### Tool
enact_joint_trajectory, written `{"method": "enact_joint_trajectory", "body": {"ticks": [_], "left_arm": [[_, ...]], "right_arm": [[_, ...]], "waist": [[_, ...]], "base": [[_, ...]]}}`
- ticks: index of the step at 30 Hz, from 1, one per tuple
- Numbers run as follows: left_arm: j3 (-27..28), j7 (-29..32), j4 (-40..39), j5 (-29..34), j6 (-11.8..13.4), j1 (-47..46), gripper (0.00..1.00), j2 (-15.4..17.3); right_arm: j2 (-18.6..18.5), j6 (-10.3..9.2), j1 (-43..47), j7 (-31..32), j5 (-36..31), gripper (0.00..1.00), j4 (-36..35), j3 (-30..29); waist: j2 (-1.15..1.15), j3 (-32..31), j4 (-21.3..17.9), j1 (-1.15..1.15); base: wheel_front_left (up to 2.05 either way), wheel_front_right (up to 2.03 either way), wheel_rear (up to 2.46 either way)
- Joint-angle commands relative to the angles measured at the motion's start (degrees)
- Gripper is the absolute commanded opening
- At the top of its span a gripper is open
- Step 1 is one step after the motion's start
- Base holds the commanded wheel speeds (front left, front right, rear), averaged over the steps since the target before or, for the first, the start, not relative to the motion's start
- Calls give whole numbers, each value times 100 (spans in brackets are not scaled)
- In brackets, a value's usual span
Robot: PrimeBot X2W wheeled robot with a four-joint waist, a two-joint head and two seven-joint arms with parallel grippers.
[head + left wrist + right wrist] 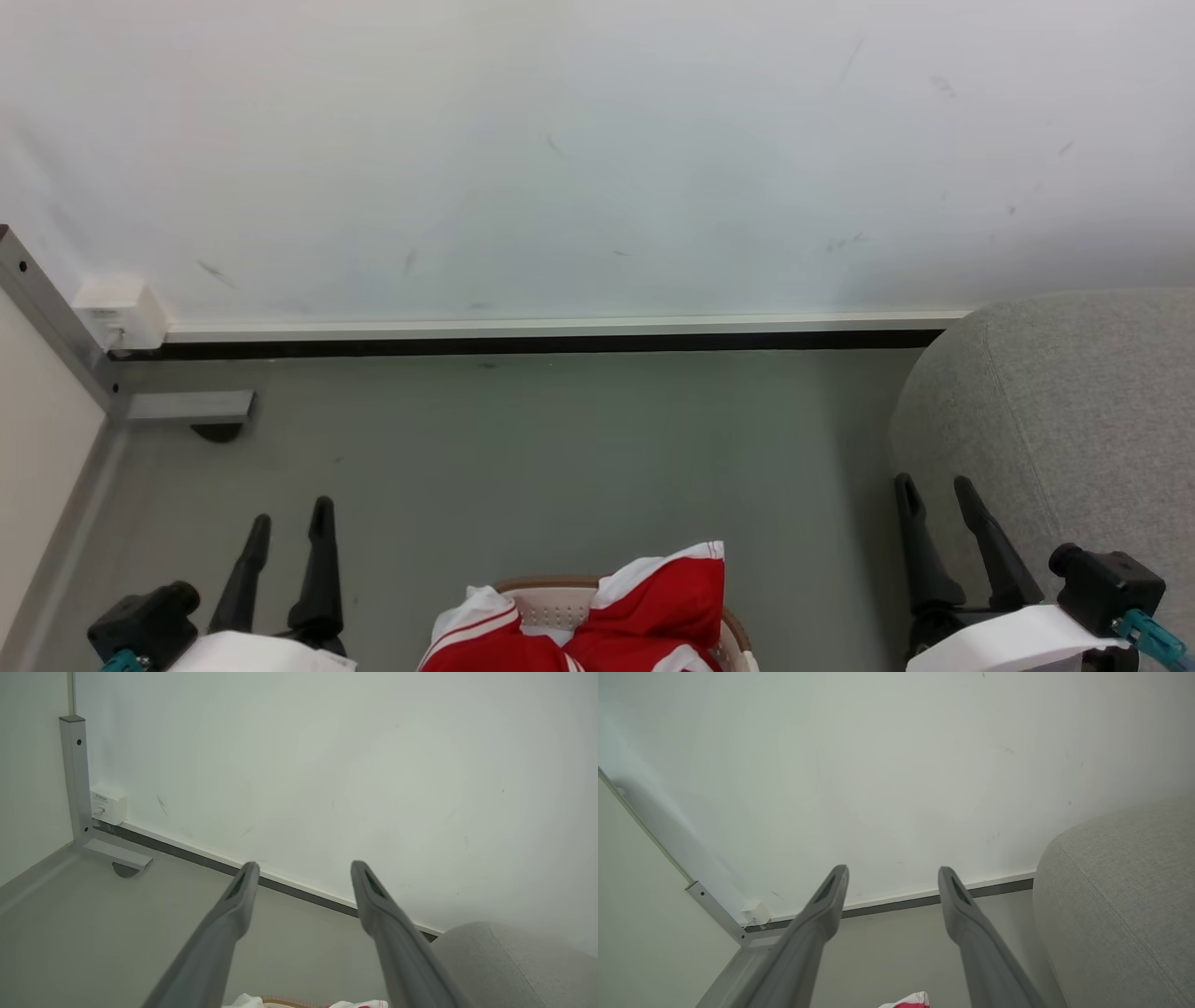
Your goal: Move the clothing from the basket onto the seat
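Bare grey floor [560, 448] lies open ahead, hemmed by the seat [1055, 420] rightward and the wall [597, 149] beyond.

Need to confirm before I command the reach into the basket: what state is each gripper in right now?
Left gripper: open, fingers apart, holding nothing.
Right gripper: open, fingers apart, holding nothing.

left pincer [292, 511]: long black tapered fingers [320, 560] | right pincer [932, 483]: alike | forearms [1008, 642]: white shells | wrist connectors [1154, 637]: teal
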Motion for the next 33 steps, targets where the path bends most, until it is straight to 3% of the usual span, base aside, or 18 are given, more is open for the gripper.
{"method": "enact_joint_trajectory", "body": {"ticks": [1, 33], "left_arm": [[-3, -65, -49, 167, 20, -2, 100, 70], [-12, -472, -98, 1605, -8, 84, 100, 61]], "right_arm": [[-61, -6, -150, -62, -171, 100, -36, 33], [-68, -8, -141, -465, -1391, 100, -133, 205]], "waist": [[0, -2, -7, 0], [0, -46, -127, 0]], "base": [[0, 0, 0], [0, 0, 0]]}}
